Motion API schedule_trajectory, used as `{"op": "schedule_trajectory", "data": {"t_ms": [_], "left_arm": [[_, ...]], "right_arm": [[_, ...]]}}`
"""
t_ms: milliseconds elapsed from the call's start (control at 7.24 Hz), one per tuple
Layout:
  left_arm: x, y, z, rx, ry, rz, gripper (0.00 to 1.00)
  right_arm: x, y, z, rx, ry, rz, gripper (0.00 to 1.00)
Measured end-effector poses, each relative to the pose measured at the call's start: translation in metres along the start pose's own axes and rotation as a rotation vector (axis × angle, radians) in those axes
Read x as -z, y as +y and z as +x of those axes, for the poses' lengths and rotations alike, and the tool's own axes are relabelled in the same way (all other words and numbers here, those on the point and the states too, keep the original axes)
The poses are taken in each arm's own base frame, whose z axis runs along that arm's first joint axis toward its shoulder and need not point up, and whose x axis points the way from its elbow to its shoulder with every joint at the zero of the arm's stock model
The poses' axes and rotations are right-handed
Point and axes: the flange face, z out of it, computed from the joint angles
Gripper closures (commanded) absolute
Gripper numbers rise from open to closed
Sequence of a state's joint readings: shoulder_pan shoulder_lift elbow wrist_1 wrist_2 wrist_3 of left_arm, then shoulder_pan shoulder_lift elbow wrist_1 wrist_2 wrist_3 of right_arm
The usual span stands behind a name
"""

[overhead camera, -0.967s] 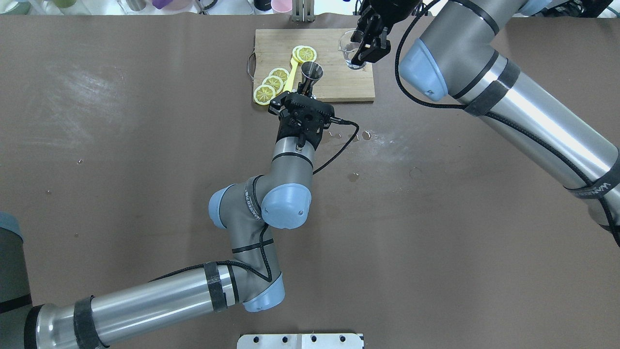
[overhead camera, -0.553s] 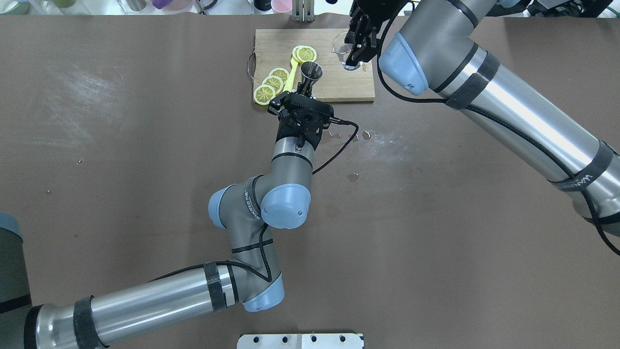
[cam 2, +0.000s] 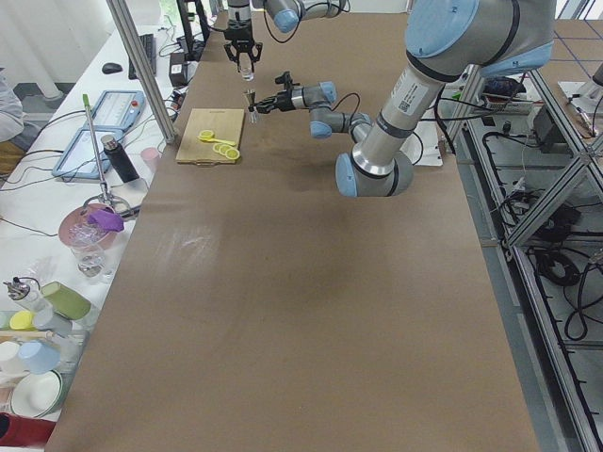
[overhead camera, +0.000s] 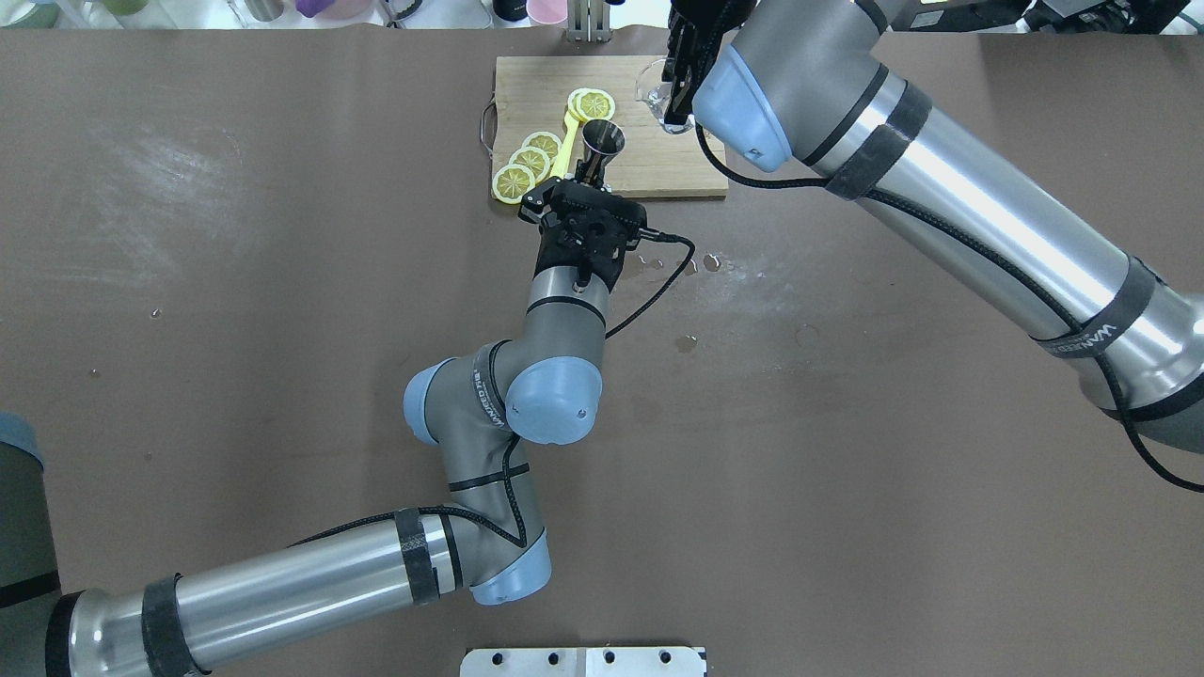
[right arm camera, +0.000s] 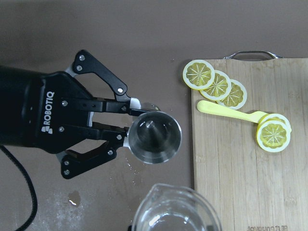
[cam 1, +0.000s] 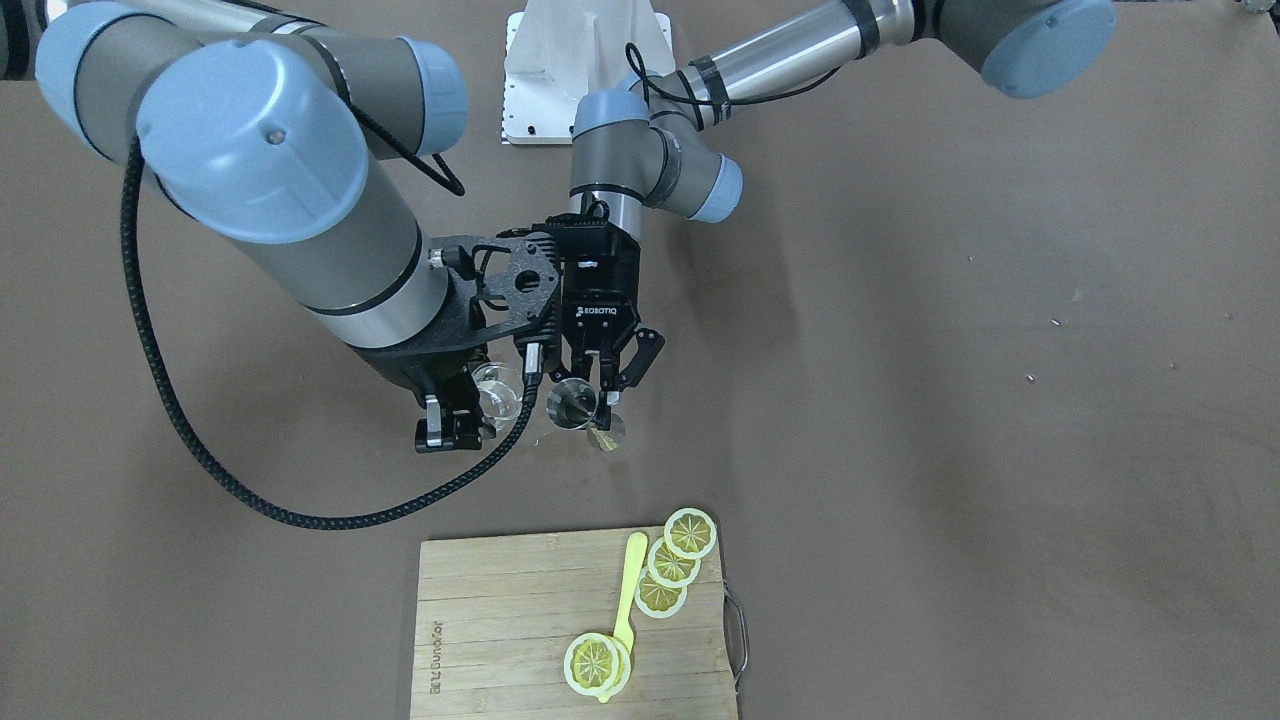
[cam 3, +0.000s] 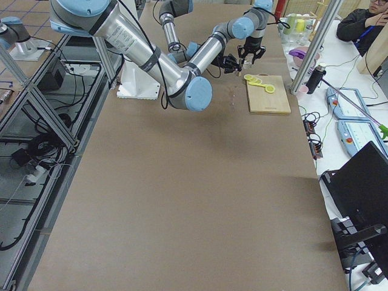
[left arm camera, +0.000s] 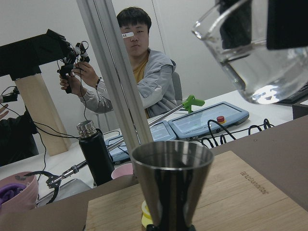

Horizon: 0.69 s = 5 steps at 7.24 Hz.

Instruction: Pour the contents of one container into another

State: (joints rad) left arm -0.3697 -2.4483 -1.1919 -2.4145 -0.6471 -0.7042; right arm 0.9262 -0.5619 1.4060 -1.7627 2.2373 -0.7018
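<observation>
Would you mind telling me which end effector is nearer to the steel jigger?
Left. The left end effector grips the steel jigger at its waist; the right end effector holds a glass beaker just beside and above it.

Brown-covered table (overhead camera: 282,282) — aluminium post (left arm camera: 113,72), white wall (left arm camera: 178,33) behind; cluttered side bench (cam 2: 38,245) alongside.

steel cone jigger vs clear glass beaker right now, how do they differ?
Material: the steel cone jigger is opaque, shiny metal; the clear glass beaker is see-through.
Contents: the beaker holds clear liquid; the jigger looks empty.
Pose: the jigger stands upright; the beaker hangs higher, beside it, slightly tipped.
Shared: both are open-topped and off the table.
</observation>
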Motion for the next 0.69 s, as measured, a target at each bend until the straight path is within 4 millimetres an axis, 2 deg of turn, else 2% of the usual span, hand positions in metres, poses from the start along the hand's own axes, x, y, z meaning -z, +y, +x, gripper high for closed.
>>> {"op": "schedule_trajectory", "data": {"t_ms": [414,691], "left_arm": [[0.000,0.001,-0.001,-0.001,-0.001,0.000,1.00],[0.000,0.001,-0.001,-0.001,-0.002,0.000,1.00]], "right_arm": [[-0.011,-0.024,-0.013,0.049,-0.012,-0.101,1.00],[-0.016,-0.036,-0.014,0.074,-0.023,-0.154,1.00]]}}
